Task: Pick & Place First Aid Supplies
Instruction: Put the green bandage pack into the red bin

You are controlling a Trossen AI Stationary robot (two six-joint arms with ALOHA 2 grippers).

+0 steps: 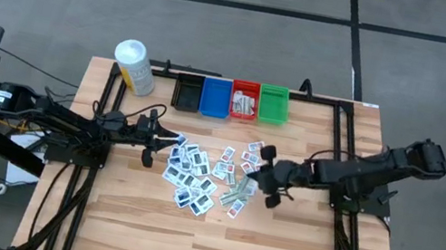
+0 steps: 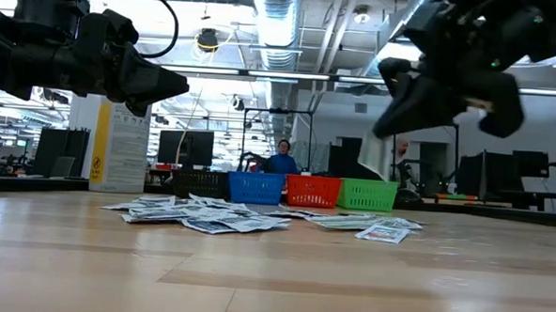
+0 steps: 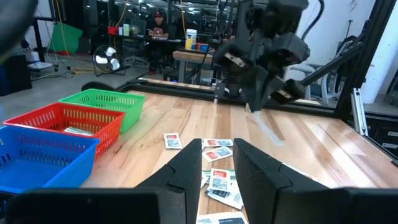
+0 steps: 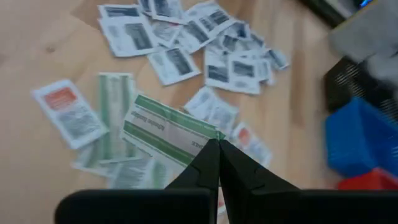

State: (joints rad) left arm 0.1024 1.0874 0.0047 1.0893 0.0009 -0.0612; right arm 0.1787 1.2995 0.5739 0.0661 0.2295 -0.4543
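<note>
The first aid supplies (image 1: pixel 196 175) lie in a loose pile of small flat packets mid-table, also seen in the low view (image 2: pixel 210 214). My right gripper (image 1: pixel 262 174) hovers over the pile's right side, shut on a green-and-white strip packet (image 4: pixel 163 129). My left gripper (image 1: pixel 150 137) waits level at the pile's left edge. Its fingers (image 3: pixel 186 171) stand apart with nothing between them. My right gripper pinches one end of the green-and-white strip packet (image 4: pixel 210 135) between its two fingertips. The fingers slant down from the table's right side. The packet reaches out beyond the tips, lifted above the other packets on the table.
Black (image 1: pixel 187 92), blue (image 1: pixel 215 97), red (image 1: pixel 245 94) and green (image 1: pixel 273 103) bins stand in a row at the far edge, the red one holding some packets. A white-capped yellow container (image 1: pixel 134 66) stands at the far left. A person (image 2: pixel 283 157) sits beyond the table.
</note>
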